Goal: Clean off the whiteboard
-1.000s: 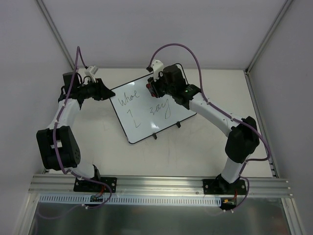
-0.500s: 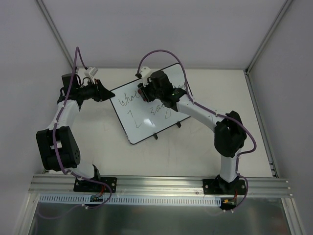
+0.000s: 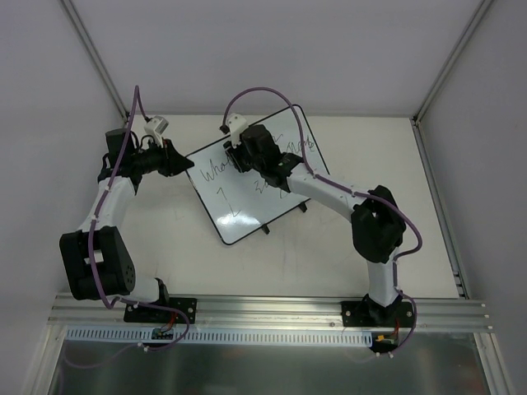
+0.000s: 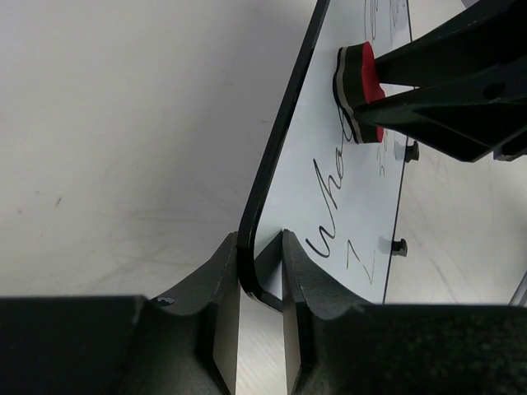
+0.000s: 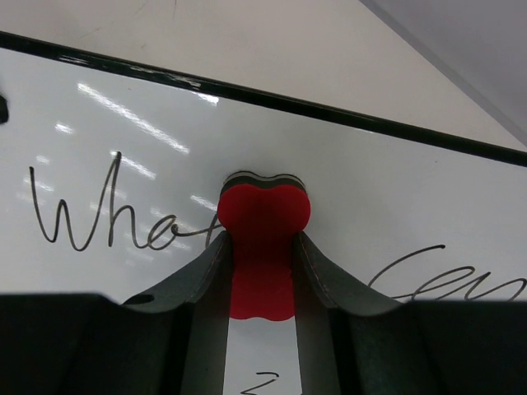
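The whiteboard [image 3: 239, 216] lies slanted at the table's middle, with dark handwriting and two black clips on its near edge. My left gripper [image 3: 183, 162] is shut on the board's left corner; in the left wrist view the black rim [image 4: 272, 156] sits between my left gripper's [image 4: 260, 280] jaws. My right gripper [image 3: 240, 156] is shut on the red bone-shaped eraser [image 5: 262, 222] and presses it on the board [image 5: 370, 189] just right of the word "What" [image 5: 107, 218]. The eraser also shows in the left wrist view [image 4: 368, 82].
The white tabletop [image 3: 329, 247] has faint scribbles. An aluminium rail [image 3: 263, 309] with both arm bases runs along the near edge. Grey walls stand close at the back and sides. Purple cables loop above both arms.
My right gripper has moved left across the board with the eraser, toward the first word. The board has shifted, its far right corner now higher in the view. The left gripper keeps its hold.
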